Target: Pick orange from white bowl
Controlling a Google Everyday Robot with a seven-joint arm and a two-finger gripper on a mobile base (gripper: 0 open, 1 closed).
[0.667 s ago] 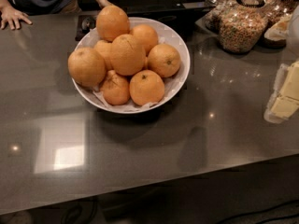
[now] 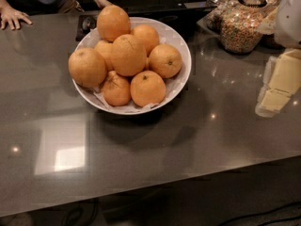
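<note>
Cream-coloured, your tool (image 2: pixel 276 87) now reaches a little further in from the right edge than a moment ago, hanging above the surface (image 2: pixel 141 145), well apart from the white bowl (image 2: pixel 178 37). It is released, not clenched. The orange (image 2: pixel 128 54) sits untouched atop the pile in the bowl, so the approach has barely begun; you have the whole reach across ahead of you.

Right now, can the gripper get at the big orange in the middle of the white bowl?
Probably yes. The gripper hangs right of the white bowl, and the orange sits atop the pile, bare from above, though other oranges press against its sides.
</note>
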